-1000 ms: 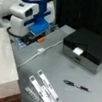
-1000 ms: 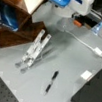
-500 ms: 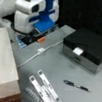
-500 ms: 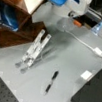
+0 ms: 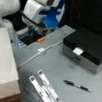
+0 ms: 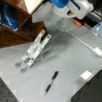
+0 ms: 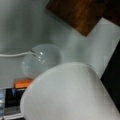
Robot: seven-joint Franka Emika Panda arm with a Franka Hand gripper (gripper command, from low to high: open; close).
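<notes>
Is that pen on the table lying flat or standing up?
Lying flat: the pen rests lengthwise on the grey table, apart from everything else, in both front views.

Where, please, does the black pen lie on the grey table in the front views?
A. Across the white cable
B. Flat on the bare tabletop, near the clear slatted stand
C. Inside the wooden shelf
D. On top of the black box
B: in both front views the black pen lies flat on the grey table, apart from the clear slatted stand, the black box and the white cable.
</notes>
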